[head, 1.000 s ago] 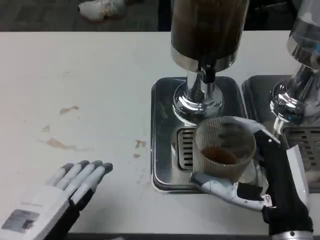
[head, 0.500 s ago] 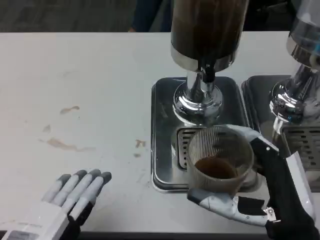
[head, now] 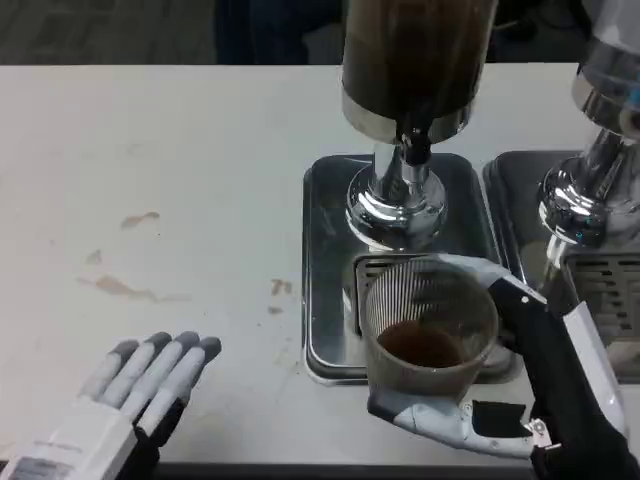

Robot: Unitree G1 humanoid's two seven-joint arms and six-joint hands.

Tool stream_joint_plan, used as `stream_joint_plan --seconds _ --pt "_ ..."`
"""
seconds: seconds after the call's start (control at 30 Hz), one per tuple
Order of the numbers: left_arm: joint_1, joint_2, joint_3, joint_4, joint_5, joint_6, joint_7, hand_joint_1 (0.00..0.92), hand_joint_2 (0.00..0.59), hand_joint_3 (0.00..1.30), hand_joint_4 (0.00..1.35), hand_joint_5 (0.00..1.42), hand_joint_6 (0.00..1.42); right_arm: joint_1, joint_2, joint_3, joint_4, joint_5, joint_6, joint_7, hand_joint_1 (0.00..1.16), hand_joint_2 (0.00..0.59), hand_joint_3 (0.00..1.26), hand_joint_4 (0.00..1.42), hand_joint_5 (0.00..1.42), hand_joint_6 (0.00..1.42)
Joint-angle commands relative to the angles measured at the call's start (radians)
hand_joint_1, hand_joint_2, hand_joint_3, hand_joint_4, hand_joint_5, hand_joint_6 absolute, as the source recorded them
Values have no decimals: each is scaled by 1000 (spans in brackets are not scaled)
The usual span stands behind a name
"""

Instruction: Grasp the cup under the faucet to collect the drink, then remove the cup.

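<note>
Now | cup: clear, ribbed, seemingly brown drink inside | right hand grips it

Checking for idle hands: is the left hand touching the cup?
No, the left hand hovers apart above the table; the right hand holds the cup.

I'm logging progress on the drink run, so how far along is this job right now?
Collecting looks done: the ribbed translucent plastic cup holds brown drink at its bottom. In hand: the right hand grips the cup, which sits forward of the black faucet of the steel dispenser, over the front edge of the metal drip tray. Left: carrying the cup clear. The left hand hovers open above the white table.
</note>
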Motion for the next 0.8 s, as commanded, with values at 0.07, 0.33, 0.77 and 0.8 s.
stream_joint_plan --seconds 0.07,0.33,0.77,0.8 --pt "0 -1 -18 -9 20 7 14 0 122 0 0 0 0 -5 2 5 -30 19 -29 3 1049 188 810 820 974 1331" --pt "0 0 -12 -33 13 28 1 0 122 0 0 0 0 -13 17 -7 -20 22 -28 -8 1048 188 810 820 974 1331" --pt "3 -15 -24 -48 17 46 8 0 122 0 0 0 0 -4 21 -7 -30 29 -24 2 1048 188 810 820 974 1331" --pt "2 -17 -26 -50 18 48 6 0 122 0 0 0 0 -5 20 -8 -30 29 -23 2 1047 188 810 820 974 1331"
